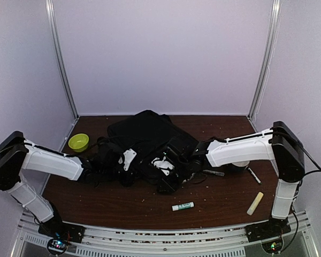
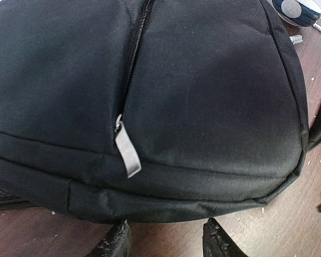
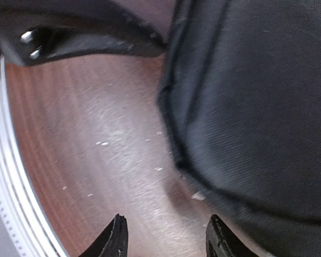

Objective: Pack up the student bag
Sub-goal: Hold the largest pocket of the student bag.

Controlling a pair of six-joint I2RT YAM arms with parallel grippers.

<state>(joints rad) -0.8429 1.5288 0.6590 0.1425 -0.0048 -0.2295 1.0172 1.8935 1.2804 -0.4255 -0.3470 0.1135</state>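
Observation:
The student bag is a large black backpack lying flat mid-table. It fills the left wrist view, with a closed zipper and a grey zipper pull. My left gripper is open and empty, low over the table, its tips just short of the bag's edge; in the top view it sits at the bag's left side. My right gripper is open and empty over bare wood. The bag's corner lies just beyond its right finger. In the top view it is at the bag's front.
A green bowl sits at the left. A glue stick, a beige stick, a pen, a marker and a round white object lie front and right. The table's front rail is close.

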